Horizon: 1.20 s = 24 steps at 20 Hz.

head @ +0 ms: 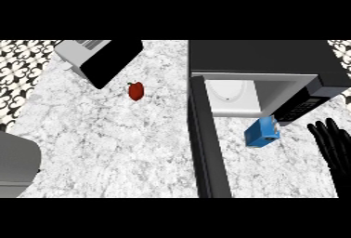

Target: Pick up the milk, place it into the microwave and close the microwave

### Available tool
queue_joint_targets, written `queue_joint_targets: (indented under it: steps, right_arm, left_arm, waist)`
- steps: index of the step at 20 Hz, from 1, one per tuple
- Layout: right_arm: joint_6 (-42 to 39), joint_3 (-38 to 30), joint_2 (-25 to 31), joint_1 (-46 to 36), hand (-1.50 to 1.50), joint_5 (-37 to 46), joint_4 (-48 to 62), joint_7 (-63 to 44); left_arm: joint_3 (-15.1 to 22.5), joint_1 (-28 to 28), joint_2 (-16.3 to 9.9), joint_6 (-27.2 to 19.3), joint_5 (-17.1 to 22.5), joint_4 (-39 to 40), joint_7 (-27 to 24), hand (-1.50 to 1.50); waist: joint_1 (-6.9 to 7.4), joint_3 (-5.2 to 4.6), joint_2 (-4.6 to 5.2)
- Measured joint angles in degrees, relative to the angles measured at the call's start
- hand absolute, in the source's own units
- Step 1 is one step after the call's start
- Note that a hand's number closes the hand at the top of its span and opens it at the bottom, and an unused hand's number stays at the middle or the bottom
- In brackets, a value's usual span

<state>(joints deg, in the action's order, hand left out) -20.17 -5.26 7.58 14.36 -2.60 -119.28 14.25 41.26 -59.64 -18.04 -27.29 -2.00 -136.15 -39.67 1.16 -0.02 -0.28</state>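
Note:
A blue milk carton (262, 132) stands on the marble counter (116, 139) just in front of the microwave (267, 60), right of its door. The microwave's door (205, 139) is swung open toward me, showing the white inside (233, 95). Its dark control panel (302, 104) is behind and to the right of the carton. My right hand (334, 144) is at the right edge, fingers straight and pointing up, a little right of the carton and apart from it. The left hand does not show.
A red pepper-like vegetable (136, 90) lies on the counter left of the microwave. A toaster-like grey appliance (96, 58) sits at the back left. A grey rounded object (15, 162) fills the lower left edge. Patterned tiles (21, 65) border the counter.

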Motion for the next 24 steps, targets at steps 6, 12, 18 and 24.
queue_joint_targets:
  steps: [6,12,18,24]
  right_arm:
    - [1.07,0.01,0.04,-5.39,-1.50,5.94,11.38,6.23]
    - [4.19,0.01,-0.31,-10.36,-1.50,11.17,20.51,9.81]
    - [7.37,-3.35,0.61,-15.93,-1.50,13.20,31.48,13.44]
    - [8.34,-5.36,2.70,-20.51,-1.50,14.77,42.74,19.23]
  left_arm:
    - [-0.62,-4.04,-3.85,0.43,3.68,0.67,-6.86,-1.50]
    - [-1.94,-7.24,-7.13,1.48,7.33,1.69,-12.35,-1.50]
    - [-3.94,-8.24,-9.14,3.05,11.31,2.68,-15.50,-1.50]
    - [-4.27,-9.87,-10.50,3.76,12.28,3.56,-18.25,-1.50]
  waist:
    - [0.23,0.03,0.07]
    - [0.21,0.02,0.09]
    - [0.16,0.03,0.19]
    - [0.13,0.07,0.24]
